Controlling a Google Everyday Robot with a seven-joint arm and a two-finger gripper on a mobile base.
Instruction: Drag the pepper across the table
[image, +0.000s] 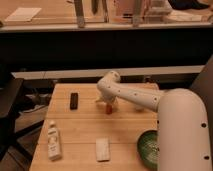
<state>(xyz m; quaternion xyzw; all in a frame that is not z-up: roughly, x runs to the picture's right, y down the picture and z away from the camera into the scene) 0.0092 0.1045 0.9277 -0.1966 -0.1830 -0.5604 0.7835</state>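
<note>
Pepper (108, 109) (small, tapered, red-orange) lies on light wooden plank table (80, 131), toward 12 o'clock from centre — gripper (105, 103) right over it, fingers spread wide, black rectangular bar (74, 100) at its 9 o'clock.

Gripper (106, 102), jaws apart, just above pepper (108, 109) on table (80, 124). Black bar (74, 100) left of pepper; bottle (53, 141), white block (102, 149), green bowl (148, 147) in front of it.
</note>
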